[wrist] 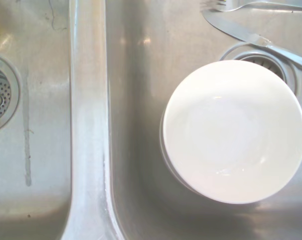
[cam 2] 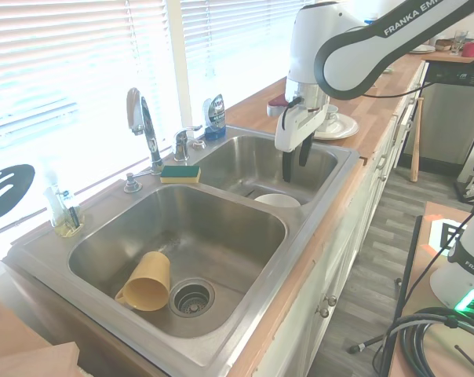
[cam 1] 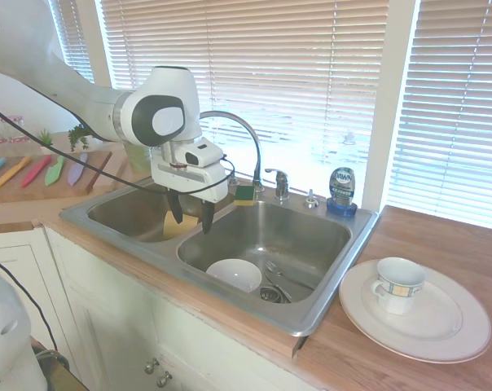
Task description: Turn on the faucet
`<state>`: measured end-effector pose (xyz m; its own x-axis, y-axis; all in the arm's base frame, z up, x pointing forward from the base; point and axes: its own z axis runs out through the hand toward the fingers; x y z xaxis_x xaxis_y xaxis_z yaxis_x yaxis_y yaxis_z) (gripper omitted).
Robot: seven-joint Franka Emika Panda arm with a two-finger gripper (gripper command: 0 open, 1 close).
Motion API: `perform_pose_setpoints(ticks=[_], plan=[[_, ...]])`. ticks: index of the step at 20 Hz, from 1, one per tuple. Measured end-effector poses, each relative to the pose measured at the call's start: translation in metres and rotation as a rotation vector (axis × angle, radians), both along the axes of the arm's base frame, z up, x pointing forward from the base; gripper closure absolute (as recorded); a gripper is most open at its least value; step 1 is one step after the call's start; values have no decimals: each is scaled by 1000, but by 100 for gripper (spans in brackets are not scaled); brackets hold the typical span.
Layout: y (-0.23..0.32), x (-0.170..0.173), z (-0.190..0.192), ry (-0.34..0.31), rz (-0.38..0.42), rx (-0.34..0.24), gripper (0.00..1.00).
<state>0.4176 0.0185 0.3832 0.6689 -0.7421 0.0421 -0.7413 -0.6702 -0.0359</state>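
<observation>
In the first exterior view the faucet (cam 1: 244,134) rises behind the double sink (cam 1: 327,305) as a thin chrome gooseneck arching high, its short lever handle (cam 1: 279,181) on a post just beside it, near a green-and-yellow sponge (cam 1: 245,193) and a blue dish soap bottle (cam 1: 342,191). The claw (cam 1: 191,213) hangs over the divider between the basins, its two dark fingers pointing down and parted fully, holding nothing and touching nothing. A white bowl (cam 1: 235,274) sits in the nearer basin; a cup (cam 1: 397,284) stands on a plate (cam 1: 441,330) on the wooden counter (cam 1: 441,236). In the second exterior view the faucet (cam 2: 141,118) stands at the sink's back rim by the window, its lever handle (cam 2: 182,141) beside the sponge (cam 2: 180,173), while the claw (cam 2: 296,159) hovers well apart from it over the far basin, fingers spread and empty; a yellow cup (cam 2: 145,281) lies on its side in the near basin. The wrist view looks straight down on the white bowl (wrist: 233,131), the basin divider (wrist: 88,125) and cutlery (wrist: 251,35) by a drain.
</observation>
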Motion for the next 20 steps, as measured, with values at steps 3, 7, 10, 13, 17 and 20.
perform_pose_setpoints(ticks=[3,7,10,13,17,20], plan=[[0,1,-5,13,0,0,0],[-1,2,-6,4,0,0,100],[-1,3,-6,0,-2,0,100],[-4,3,-7,2,-8,-1,100],[-7,3,-7,2,-17,-3,100],[-9,3,-7,2,-22,-5,100]])
